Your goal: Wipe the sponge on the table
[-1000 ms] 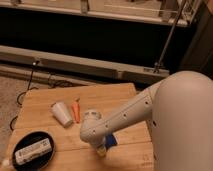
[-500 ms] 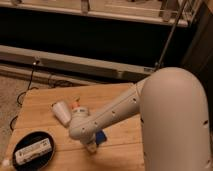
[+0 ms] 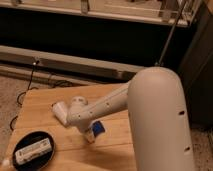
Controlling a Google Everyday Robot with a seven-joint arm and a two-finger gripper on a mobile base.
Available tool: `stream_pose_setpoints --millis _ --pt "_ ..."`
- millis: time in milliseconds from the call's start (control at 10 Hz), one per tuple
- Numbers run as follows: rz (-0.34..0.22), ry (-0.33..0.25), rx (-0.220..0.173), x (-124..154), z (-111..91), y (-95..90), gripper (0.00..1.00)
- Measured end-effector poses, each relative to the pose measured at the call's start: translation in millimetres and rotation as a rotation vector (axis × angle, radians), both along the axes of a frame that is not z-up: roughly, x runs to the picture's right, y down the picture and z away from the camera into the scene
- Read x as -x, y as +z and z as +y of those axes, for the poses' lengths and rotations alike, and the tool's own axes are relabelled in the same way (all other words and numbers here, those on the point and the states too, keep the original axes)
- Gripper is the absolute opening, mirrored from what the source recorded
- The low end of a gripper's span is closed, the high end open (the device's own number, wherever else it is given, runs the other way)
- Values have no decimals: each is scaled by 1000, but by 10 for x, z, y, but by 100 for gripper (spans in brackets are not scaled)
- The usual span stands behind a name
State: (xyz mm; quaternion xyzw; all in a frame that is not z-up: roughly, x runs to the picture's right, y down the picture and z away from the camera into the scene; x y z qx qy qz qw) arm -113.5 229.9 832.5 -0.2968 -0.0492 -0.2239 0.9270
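Sponge (image 3: 99, 128): down on the table (image 3: 40, 102), front-middle of the top, just right of the wrist end. Only part of the blue block shows; the rest is behind the gripper.

Gripper (image 3: 91, 134): low over the wood, right at the sponge and touching or overlapping it from this angle. Can't tell if it's clamped on the sponge, just pressing it, or released.

Arm (image 3: 107, 105): reaches in from the big white body on the right, slanting down-left across the tabletop.

Progress, my read: sponge and gripper are together at surface level, which fits contact for a wipe stroke. The wood shows no streak, wet patch or residue, so how much has been covered can't be judged. This pose could be mid-stroke or the end of a pass.

Left, if anything: more travel across the planks with the sponge kept flat on them.

Nearby: white cup (image 3: 58, 109) close behind the wrist on the left, partly hidden. Black pan (image 3: 15, 150) at the front-left corner with a white object (image 3: 34, 150) in it, well apart from the sponge. A stroke to the left heads towards both.
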Motion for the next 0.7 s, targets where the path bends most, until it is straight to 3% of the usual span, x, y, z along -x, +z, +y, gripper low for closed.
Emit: stream_pose_setpoints --millis 700 --pt "29 72 0 165 -580 431 51"
